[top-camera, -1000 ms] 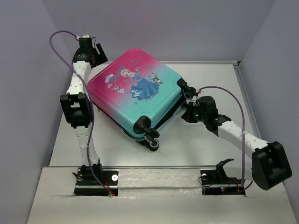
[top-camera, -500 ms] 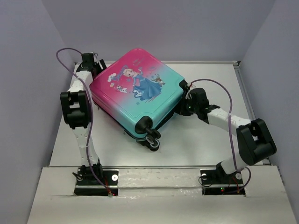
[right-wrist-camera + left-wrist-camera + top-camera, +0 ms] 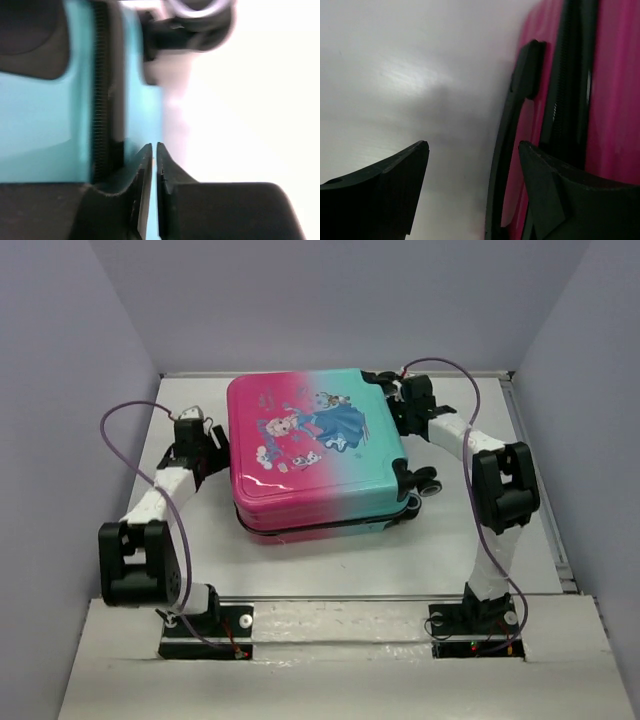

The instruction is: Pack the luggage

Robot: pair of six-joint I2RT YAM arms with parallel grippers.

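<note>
The luggage [image 3: 315,455] lies flat and closed in the middle of the table, princess print up, pink half to the left, teal half to the right, black wheels on the right. My left gripper [image 3: 207,445] is open against its pink left side; in the left wrist view [image 3: 472,150] the black side handle [image 3: 520,100] stands between the fingers. My right gripper [image 3: 398,405] is shut and empty at the teal far right corner; in the right wrist view [image 3: 155,150] its tips touch the teal shell [image 3: 45,120] beside the black zipper band [image 3: 102,100].
The white table [image 3: 470,530] has a raised rim at the back and right. Grey walls close in on three sides. A wheel [image 3: 425,483] sticks out on the luggage's right side.
The luggage has turned from a diagonal to square on the table. My left gripper came nearer along its pink side. My right gripper swung away to its far right corner.
</note>
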